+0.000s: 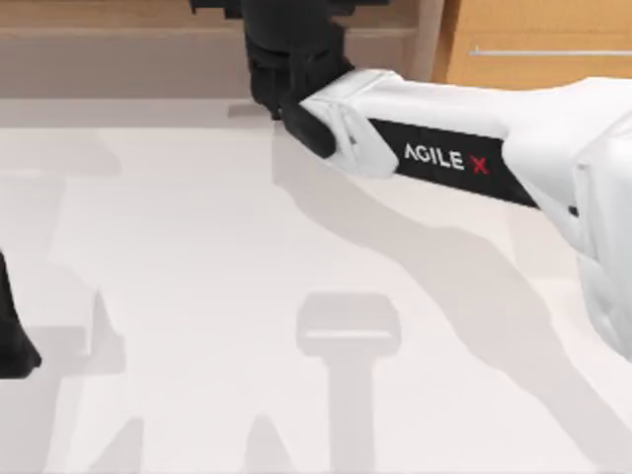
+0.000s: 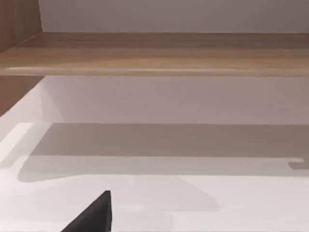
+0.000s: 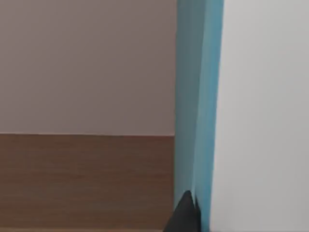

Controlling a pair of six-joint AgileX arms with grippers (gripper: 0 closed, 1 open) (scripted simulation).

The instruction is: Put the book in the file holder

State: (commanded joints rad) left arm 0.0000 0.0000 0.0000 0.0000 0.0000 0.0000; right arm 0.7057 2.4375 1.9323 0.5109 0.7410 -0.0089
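My right arm (image 1: 444,158) reaches across from the right to the back middle of the table, and its dark gripper (image 1: 284,74) hangs at the table's far edge. The right wrist view has the book (image 3: 263,106) standing upright right in front of the camera: a white face with a teal-blue band (image 3: 198,96) along one edge. A dark fingertip (image 3: 184,215) presses against that band, so the gripper is shut on the book. The file holder is out of view. My left gripper (image 1: 15,341) stays parked at the left edge.
A wooden cabinet (image 1: 533,44) with a handle stands at the back right. A low wooden shelf (image 2: 154,55) runs along the wall behind the white table (image 1: 197,296). Shadows of the arms fall across the table's middle.
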